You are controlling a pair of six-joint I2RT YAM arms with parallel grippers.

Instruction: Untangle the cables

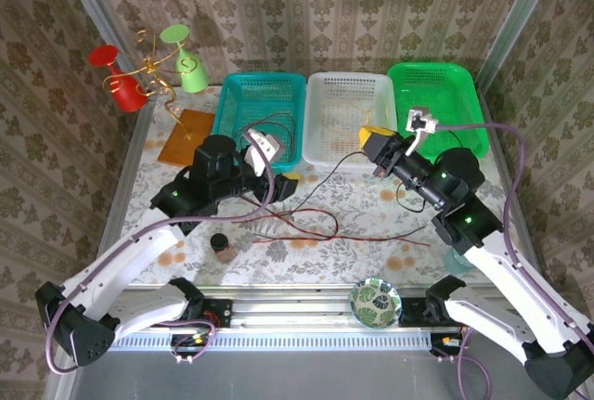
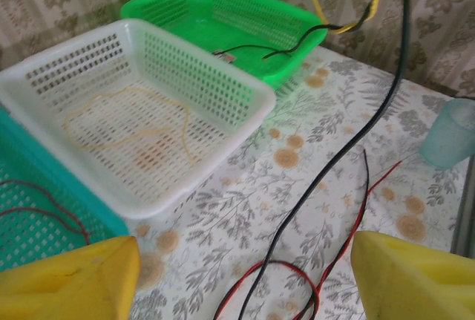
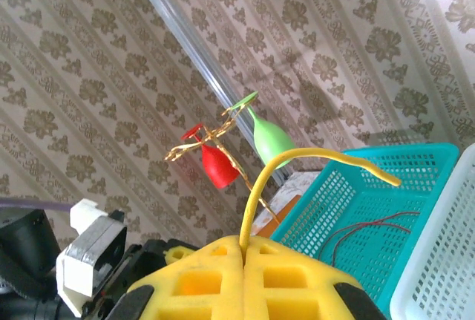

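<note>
We see our right gripper (image 3: 243, 252) pressed together, pinching a yellow cable (image 3: 312, 154) that curls up out of it. Our left gripper (image 2: 245, 281) is spread wide above a black cable (image 2: 347, 147) and a red cable (image 2: 380, 188) crossing on the table (image 2: 297, 131).

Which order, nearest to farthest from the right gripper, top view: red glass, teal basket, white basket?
1. white basket: middle, the right gripper hangs over its near right corner.
2. teal basket: one to the left.
3. red glass: far left corner.

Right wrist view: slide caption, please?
Shut jaws pinch a yellow cable; teal basket behind holds a dark red cable.
</note>
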